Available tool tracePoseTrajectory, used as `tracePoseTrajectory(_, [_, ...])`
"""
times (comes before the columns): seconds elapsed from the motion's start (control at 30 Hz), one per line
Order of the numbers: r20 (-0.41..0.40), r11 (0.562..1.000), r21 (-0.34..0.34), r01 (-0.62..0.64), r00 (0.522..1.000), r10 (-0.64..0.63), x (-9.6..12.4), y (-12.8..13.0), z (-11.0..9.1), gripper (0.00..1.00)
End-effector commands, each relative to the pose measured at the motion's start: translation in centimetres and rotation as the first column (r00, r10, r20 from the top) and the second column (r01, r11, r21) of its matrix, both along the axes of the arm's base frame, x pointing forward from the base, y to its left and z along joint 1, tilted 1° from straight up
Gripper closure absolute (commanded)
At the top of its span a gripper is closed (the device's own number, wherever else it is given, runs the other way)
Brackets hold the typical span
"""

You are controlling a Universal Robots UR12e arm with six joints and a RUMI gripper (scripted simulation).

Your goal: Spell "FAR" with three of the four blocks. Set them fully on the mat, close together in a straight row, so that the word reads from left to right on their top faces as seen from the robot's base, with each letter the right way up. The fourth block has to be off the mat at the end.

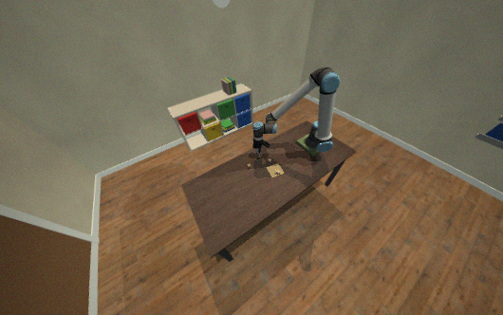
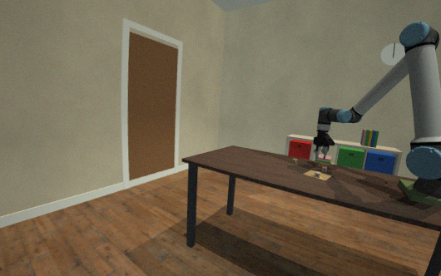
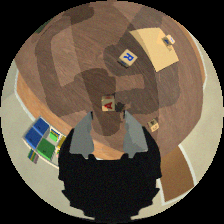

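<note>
"Since the wrist view shows the red letter, what do I record for the A block (image 3: 108, 104)?"

"It sits on the surface (image 1: 218, 194) (image 2: 245, 162) (image 3: 52, 75), off the mat (image 1: 271, 169) (image 2: 309, 173) (image 3: 159, 50), just ahead of the jaws (image 1: 259, 155) (image 2: 322, 156). I find those part-way spread, pinching nothing."

"Handling?"

"I judge it light, stiff and hardly fragile, though smooth sides may slip. I advise gripping two opposite side faces squarely, low down, leaving the letter uncovered."

"Differences between views?"

"Only the wrist view lets me read A, and R on the R block (image 1: 270, 159) (image 2: 324, 169) (image 3: 128, 57). The exterior view gives me the jaws' height above the surface; the top view, the arm's base. I cannot read the block on the mat (image 1: 275, 175) (image 2: 317, 174) (image 3: 168, 41) or the far block (image 1: 249, 165) (image 2: 294, 160) (image 3: 153, 125)."
</note>
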State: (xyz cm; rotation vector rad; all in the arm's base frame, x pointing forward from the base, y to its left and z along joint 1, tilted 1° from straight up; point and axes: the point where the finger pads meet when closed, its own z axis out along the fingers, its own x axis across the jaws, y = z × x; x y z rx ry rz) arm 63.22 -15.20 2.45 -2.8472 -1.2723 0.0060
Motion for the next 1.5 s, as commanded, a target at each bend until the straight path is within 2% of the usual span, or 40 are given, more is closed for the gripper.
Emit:
tracePoseTrajectory(0.0, [0.001,1.000,0.001,-0.001,1.000,0.001,-0.03,0.16,-0.67,0.60])
tracePoseTrajectory(0.4, [0.001,1.000,0.000,-0.001,1.000,0.001,0.00,0.15,-1.47,0.60])
tracePoseTrajectory(1.47, [0.004,1.000,-0.001,-0.001,1.000,0.001,0.11,0.17,-1.34,0.60])
